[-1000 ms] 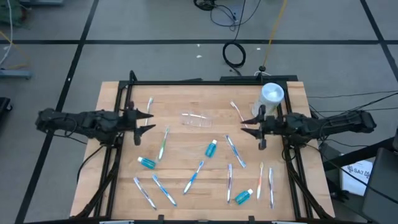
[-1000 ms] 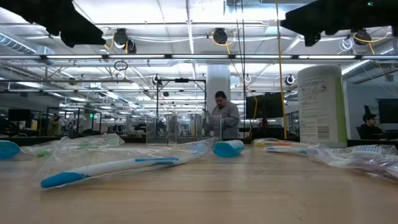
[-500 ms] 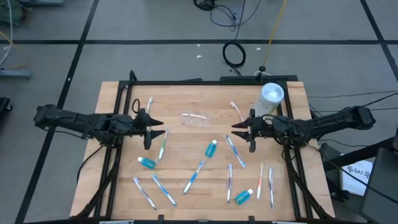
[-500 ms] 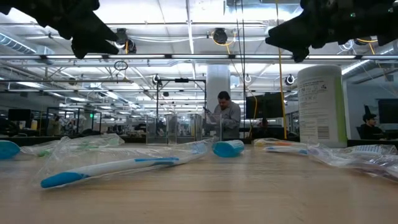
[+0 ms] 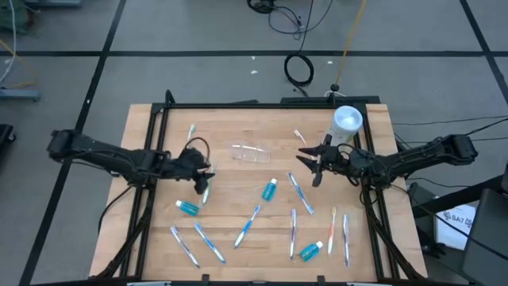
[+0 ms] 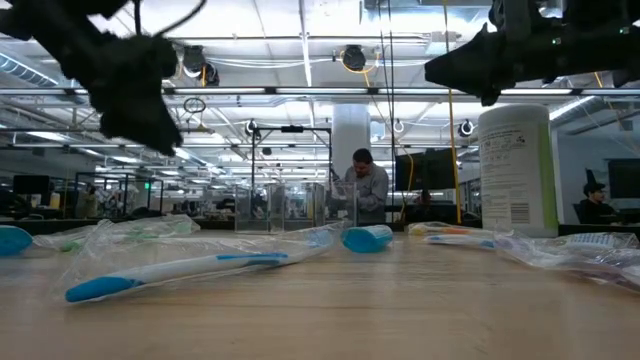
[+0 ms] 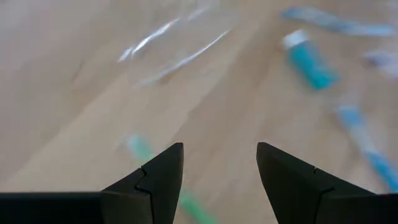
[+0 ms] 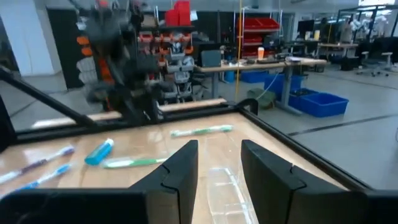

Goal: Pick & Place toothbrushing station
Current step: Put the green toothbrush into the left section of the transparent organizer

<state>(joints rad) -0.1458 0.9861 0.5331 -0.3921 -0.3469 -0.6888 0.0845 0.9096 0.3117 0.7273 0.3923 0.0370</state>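
The toothbrushing station (image 5: pixel 252 153), a small clear container, lies on its side on the wooden table, toward the far middle. It also shows as the blurred station (image 7: pixel 177 43) in the left wrist view and as the station (image 8: pixel 225 180) beyond the fingers in the right wrist view. My left gripper (image 5: pixel 202 179) hangs open to the container's left and nearer the front, slanting down over a green-handled toothbrush (image 7: pixel 134 147). My right gripper (image 5: pixel 309 164) stands open to the container's right, about level and pointing at it. Neither touches anything.
A white canister (image 5: pixel 347 123) stands at the back right, behind my right arm. Several wrapped toothbrushes and teal tubes (image 5: pixel 269 189) lie scattered over the table's middle and front. A black frame (image 5: pixel 238 105) borders the table. People show in the room beyond.
My left gripper has come down and gone toward the table's right and near edge, rolling and tipping downward over the green toothbrush. My right gripper has gone toward the table's left and sunk a little, tipping up to about level. Nothing on the table has moved.
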